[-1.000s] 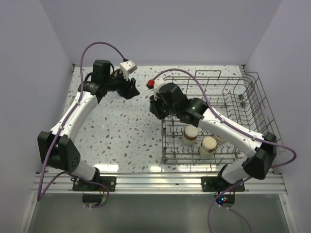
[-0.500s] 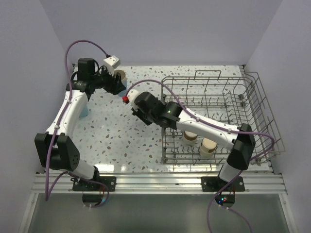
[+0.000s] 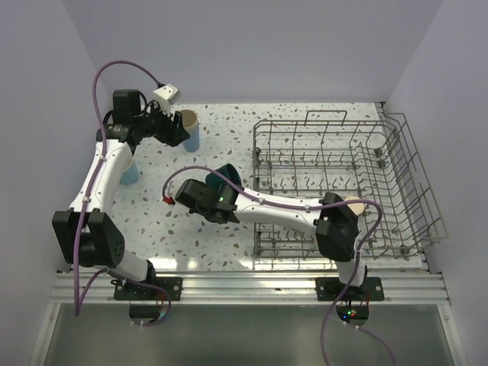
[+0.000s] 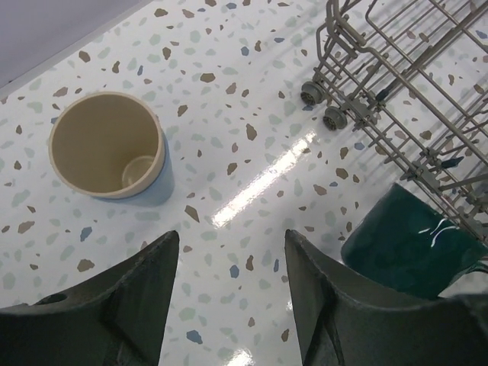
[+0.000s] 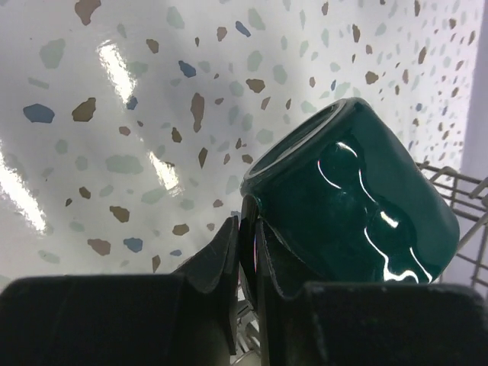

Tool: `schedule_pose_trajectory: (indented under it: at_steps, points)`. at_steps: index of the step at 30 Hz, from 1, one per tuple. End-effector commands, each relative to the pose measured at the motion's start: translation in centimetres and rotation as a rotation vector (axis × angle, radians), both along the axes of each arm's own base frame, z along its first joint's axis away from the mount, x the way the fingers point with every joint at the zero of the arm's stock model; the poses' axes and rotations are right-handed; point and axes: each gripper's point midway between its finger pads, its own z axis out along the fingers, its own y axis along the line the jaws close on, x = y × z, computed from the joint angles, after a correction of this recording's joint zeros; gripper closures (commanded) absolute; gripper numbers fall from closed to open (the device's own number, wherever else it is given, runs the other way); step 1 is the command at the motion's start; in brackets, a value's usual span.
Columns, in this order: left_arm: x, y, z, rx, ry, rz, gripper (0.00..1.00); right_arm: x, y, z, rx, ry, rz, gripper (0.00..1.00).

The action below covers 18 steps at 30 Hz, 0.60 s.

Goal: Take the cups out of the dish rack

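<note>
From above, your glossy dark teal mug (image 3: pixel 226 177) was tilted over the counter (image 3: pixel 175 221), just left of the dish rack (image 3: pixel 415 183). Left wrist: the left end effector (image 4: pixel 232 244) stood open. Right wrist: the right end effector (image 5: pixel 248 229) seemed clamped on the mug's handle.

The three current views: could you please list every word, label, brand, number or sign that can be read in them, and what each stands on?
None: no view shows any readable text.
The dark teal mug, the light blue tumbler, the dish rack, the left arm and the right arm show no lettering, labels or numbers.
</note>
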Motion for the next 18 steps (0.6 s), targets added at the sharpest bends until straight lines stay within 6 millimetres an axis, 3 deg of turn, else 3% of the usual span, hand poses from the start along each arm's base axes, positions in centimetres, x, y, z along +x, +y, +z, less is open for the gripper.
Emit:
schedule_pose_trajectory:
  at_steps: [1,9,14,18]
  points:
    - [0.2,-2.3,2.5,0.029,-0.053,-0.069,0.38,0.4,1.4,3.0,-0.085,-0.172,0.052,1.00]
    - [-1.1,-8.4,2.5,0.093,0.008,-0.232,0.36,-0.3,2.0,1.2,-0.233,-0.250,0.104,1.00]
    - [-2.7,-10.8,-1.3,0.203,0.101,-0.296,0.36,-0.9,2.8,0.5,-0.335,-0.316,0.144,1.00]
    - [-4.5,-10.1,-5.9,0.363,0.201,-0.314,0.35,-1.2,3.3,-0.5,-0.374,-0.342,0.161,1.00]
